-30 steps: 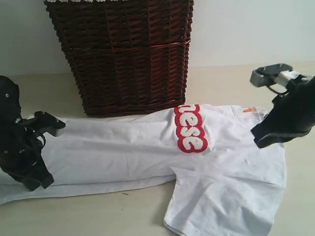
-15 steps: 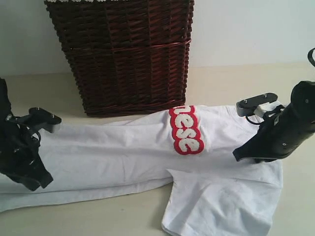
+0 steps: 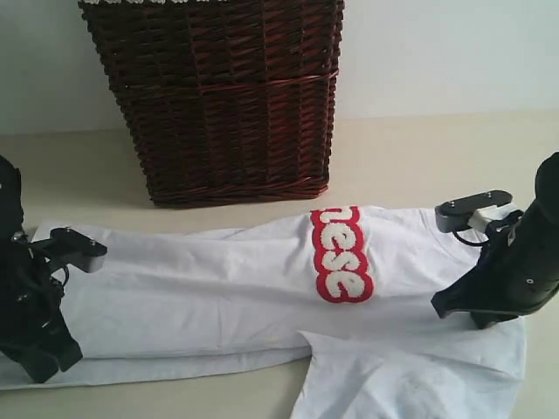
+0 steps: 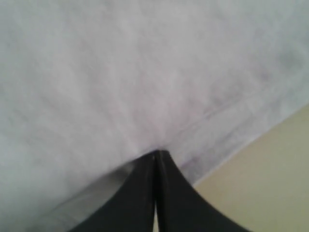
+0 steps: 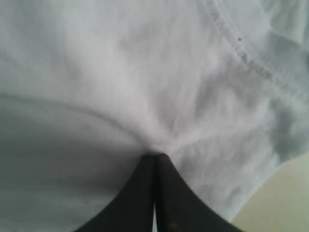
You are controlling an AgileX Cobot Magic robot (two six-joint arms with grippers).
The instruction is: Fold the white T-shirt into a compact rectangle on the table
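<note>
Across the cream counter (image 3: 410,148) before the wicker basket (image 3: 227,96), the white T-shirt (image 3: 218,288) lies stretched out, seemingly folded lengthwise once, left gripper (image 4: 157,153) and right gripper (image 5: 155,155) each pinched shut on an end, leaving one sleeve (image 3: 393,375) and crosswise folds undone.

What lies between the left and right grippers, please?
The white T-shirt spans the stretch between left gripper and right gripper, both pinching it, with its red lettered band nearer the right one, as the exterior view shows.
</note>
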